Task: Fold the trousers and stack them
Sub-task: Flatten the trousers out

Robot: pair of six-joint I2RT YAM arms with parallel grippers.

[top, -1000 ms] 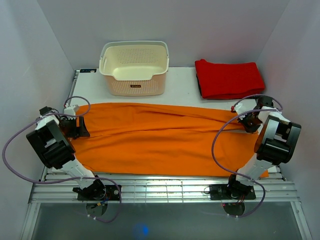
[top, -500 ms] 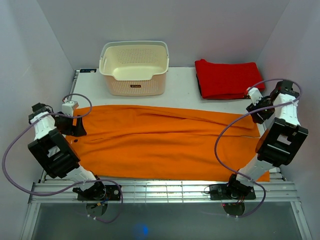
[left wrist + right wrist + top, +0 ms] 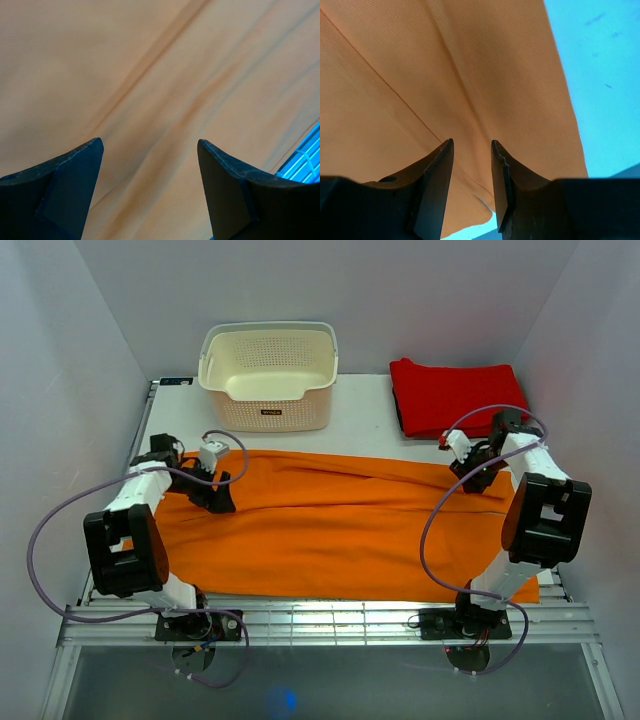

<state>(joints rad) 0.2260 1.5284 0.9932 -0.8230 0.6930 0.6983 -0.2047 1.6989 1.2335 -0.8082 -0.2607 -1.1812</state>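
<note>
Bright, even light overhead; wrist views tinted, soft close up.

Robotics lab test cell was indicated. White table point(image 3: 360, 435) was boxed in on three sides by plain pale panels point(image 3: 420, 300); two cabled arms point(image 3: 125, 540) were bolted to a slotted aluminium rail point(image 3: 330, 618) at its near edge. Perforated basket point(image 3: 240, 410) and folded red cloth point(image 3: 458, 397) were noted behind.

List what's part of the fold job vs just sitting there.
Job: the orange trousers, spread across the table.
Lying about: the cream basket and the red folded cloth, both at the far side, untouched.
</note>
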